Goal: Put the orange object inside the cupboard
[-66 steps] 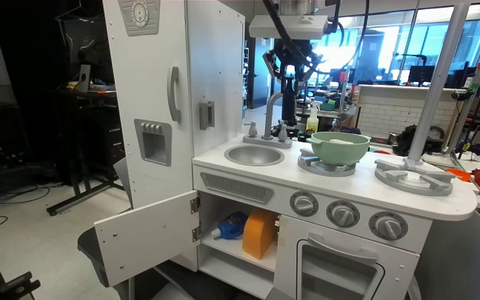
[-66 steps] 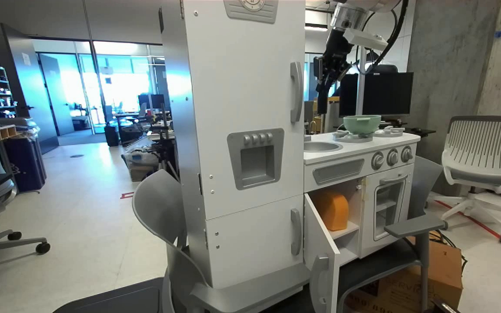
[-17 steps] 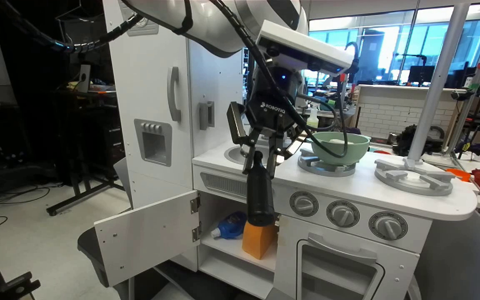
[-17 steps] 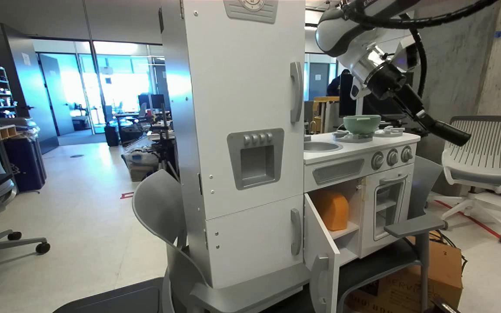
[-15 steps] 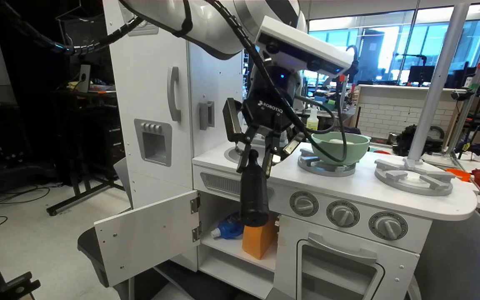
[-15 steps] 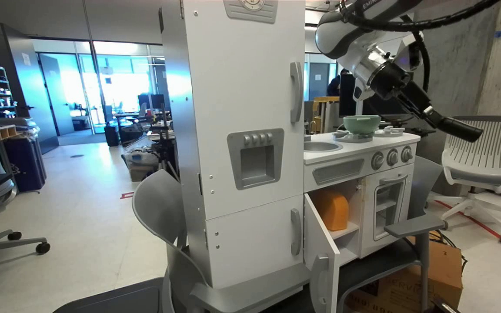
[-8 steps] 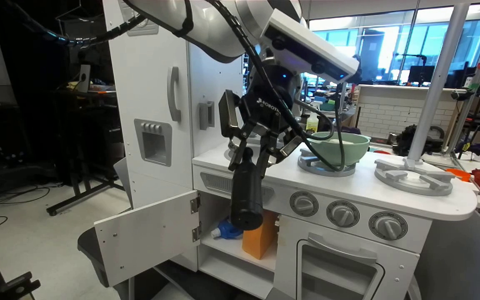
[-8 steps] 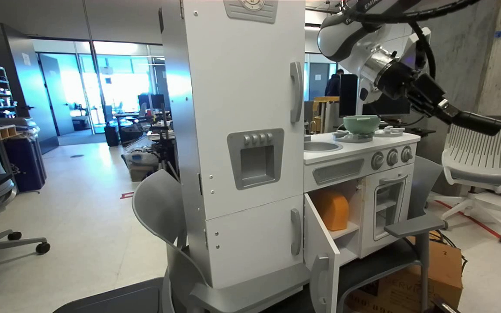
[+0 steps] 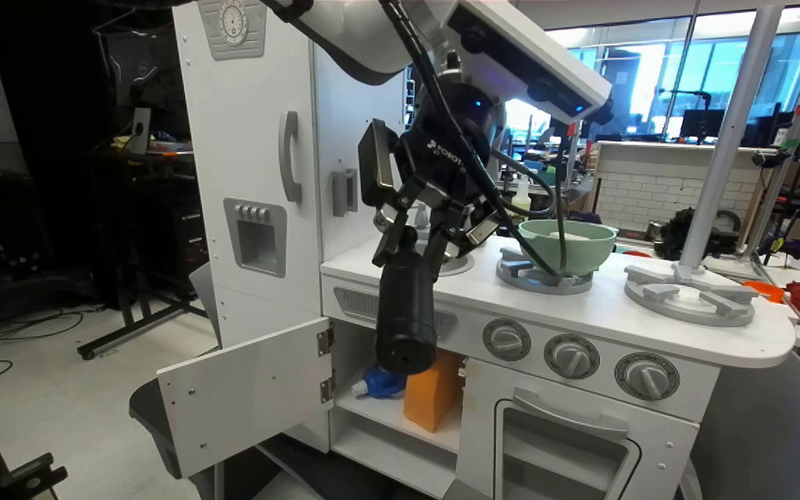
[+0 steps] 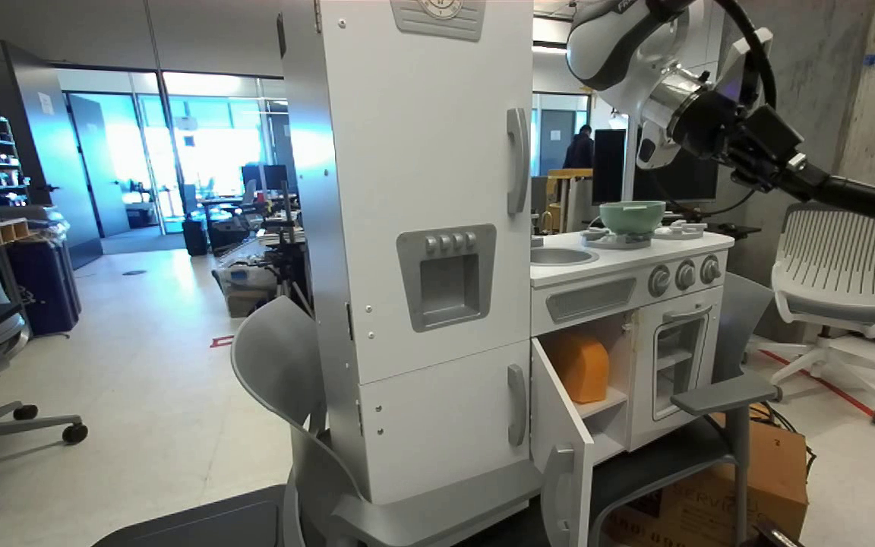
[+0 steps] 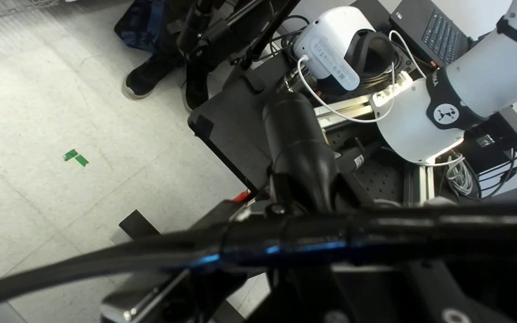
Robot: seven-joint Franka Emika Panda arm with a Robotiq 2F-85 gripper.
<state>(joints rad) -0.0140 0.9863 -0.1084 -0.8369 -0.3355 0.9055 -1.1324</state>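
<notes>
In an exterior view, your gripper [image 9: 409, 248] clamps a black bottle [image 9: 405, 312] by its neck, base toward 6 o'clock. You find the orange object [image 9: 433, 399] inside the cupboard [image 9: 348, 347], on its shelf [image 9: 382, 411], at 4 o'clock from the blue bottle [image 9: 382, 384].

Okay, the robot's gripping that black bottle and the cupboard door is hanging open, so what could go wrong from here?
The gripper has the black bottle only by its narrow end, so it might twist or slip out. The cupboard door stands open and juts outward; a move toward the cupboard could bump it. And the orange object already sits inside next to a blue bottle, so reaching in may knock either one.
</notes>
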